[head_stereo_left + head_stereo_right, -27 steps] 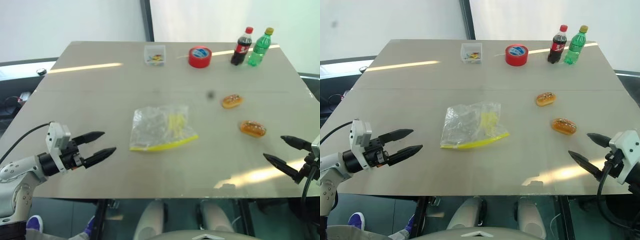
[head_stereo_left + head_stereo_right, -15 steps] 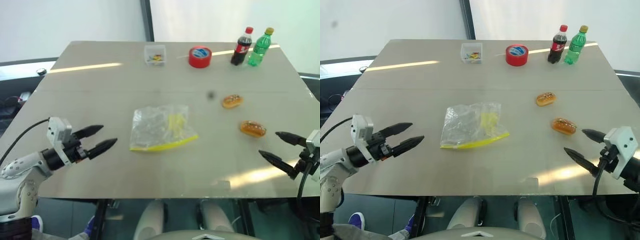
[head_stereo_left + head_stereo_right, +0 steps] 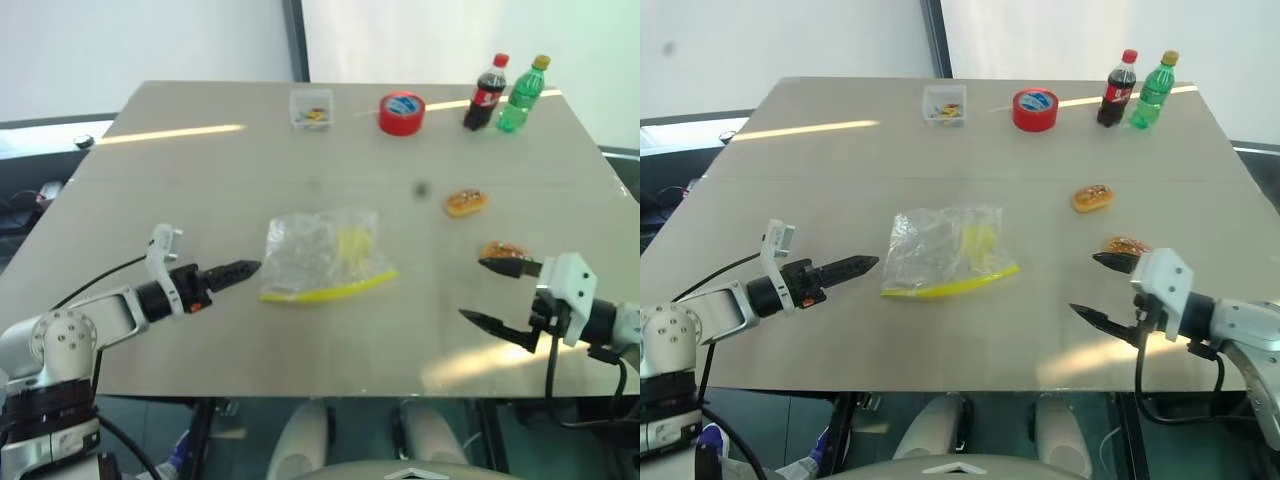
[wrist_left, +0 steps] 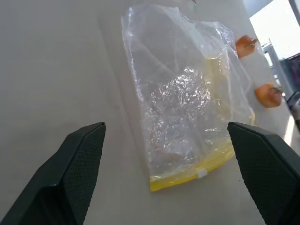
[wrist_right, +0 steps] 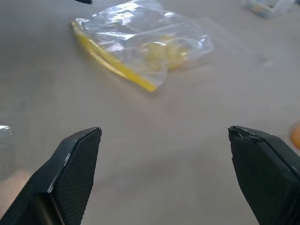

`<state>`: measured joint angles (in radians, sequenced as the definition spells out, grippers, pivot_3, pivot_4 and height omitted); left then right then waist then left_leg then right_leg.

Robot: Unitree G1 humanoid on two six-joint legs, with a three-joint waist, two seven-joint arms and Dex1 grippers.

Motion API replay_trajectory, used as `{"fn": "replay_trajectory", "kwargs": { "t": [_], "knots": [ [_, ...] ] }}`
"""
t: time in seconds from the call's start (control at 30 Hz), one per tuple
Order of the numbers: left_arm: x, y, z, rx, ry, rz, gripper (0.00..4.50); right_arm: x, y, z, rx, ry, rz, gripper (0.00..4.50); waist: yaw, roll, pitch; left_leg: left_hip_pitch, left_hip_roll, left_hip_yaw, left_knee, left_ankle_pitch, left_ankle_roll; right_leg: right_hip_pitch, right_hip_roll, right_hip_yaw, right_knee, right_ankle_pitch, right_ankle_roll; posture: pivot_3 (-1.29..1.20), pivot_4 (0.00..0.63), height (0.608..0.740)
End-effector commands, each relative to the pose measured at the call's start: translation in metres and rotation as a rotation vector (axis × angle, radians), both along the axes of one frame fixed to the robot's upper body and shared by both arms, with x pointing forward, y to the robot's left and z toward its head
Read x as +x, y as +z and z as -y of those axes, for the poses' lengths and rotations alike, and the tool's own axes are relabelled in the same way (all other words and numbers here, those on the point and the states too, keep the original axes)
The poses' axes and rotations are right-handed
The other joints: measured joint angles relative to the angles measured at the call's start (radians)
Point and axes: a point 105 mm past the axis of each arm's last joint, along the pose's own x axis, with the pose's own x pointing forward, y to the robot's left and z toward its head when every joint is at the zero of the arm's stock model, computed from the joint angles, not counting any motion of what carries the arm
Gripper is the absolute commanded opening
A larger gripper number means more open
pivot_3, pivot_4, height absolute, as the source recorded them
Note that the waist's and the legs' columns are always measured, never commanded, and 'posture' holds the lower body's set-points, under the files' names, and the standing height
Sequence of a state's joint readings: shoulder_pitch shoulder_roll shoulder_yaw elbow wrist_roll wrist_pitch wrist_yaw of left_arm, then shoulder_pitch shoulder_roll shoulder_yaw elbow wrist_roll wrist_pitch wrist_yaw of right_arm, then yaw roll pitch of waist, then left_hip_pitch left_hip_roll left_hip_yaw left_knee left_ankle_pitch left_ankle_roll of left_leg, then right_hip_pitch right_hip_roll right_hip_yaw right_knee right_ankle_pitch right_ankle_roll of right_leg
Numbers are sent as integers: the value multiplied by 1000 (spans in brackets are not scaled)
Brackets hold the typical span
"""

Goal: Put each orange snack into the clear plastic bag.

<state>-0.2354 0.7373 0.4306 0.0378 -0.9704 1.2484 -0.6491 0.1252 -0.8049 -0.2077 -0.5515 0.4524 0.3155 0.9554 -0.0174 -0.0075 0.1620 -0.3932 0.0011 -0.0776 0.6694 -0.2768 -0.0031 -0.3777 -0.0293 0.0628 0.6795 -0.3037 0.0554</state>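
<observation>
Two orange snacks on the table: the nearer snack (image 3: 1126, 245) sits just past the right gripper (image 3: 1102, 288), right beside its upper fingertip, and the farther snack (image 3: 1092, 198) lies beyond it. One clear plastic bag (image 3: 942, 251) lies flat, yellow seal toward the robot, directly ahead of the left gripper (image 3: 868, 264), whose tips are just short of the bag's edge. Both grippers are spread wide, holding nothing. This looks like the approach step: left needs to pin or lift the bag's mouth, right needs to swing onto the nearer snack and close. Beyond the hands: one red tape roll (image 3: 1035, 109), two bottles (image 3: 1135, 88), one small clear box (image 3: 942, 105).
</observation>
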Motion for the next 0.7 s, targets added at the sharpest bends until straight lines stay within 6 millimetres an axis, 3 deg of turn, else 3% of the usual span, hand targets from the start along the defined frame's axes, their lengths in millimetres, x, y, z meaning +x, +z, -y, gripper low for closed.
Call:
{"fn": "replay_trajectory", "kwargs": {
  "t": [0.03, 0.2, 0.37, 0.5, 0.63, 0.7],
  "knots": [
    [6, -6, 4, -19, -29, -46, 4413, -9, 12, -22, -2, 132, 63, 4444, -1, 0, 0, 0, 0, 0, 0, 0, 0, 0, 0, 0, 0, 0, 0, 0, 150, 740],
    [17, -31, 29, -55, -122, -115, 4413, -5, 13, -29, 11, 128, 98, 4444, 12, 1, -1, 1, -1, -1, 0, 1, -2, 1, -2, -1, 0, 0, 0, 0, 150, 740],
    [23, -33, 60, -125, -278, -140, 4413, -6, 11, -27, -8, 110, 105, 4444, 27, 3, -2, 0, -8, -4, 0, 3, 1, 1, -6, -4, 1, 0, 0, 0, 150, 740],
    [28, -35, 67, -147, -334, -149, 4413, -8, 11, -26, -11, 90, 112, 4444, 28, 3, -2, -1, -9, -5, 0, 4, 1, 1, -6, -4, 1, 0, 0, 0, 150, 740],
    [35, -45, 67, -181, -313, -179, 3249, -10, 11, -26, -18, 73, 130, 4500, 27, 5, -3, -1, -11, -6, 1, 4, 1, 1, -6, -5, 1, 0, 0, 0, 150, 740],
    [33, -45, 70, -205, -334, -198, 2350, -11, 12, -26, -17, 63, 141, 4500, 25, 4, -3, -1, -11, -7, 1, 4, 1, 1, -6, -6, 1, 0, 0, 0, 150, 740]
  ]
}}
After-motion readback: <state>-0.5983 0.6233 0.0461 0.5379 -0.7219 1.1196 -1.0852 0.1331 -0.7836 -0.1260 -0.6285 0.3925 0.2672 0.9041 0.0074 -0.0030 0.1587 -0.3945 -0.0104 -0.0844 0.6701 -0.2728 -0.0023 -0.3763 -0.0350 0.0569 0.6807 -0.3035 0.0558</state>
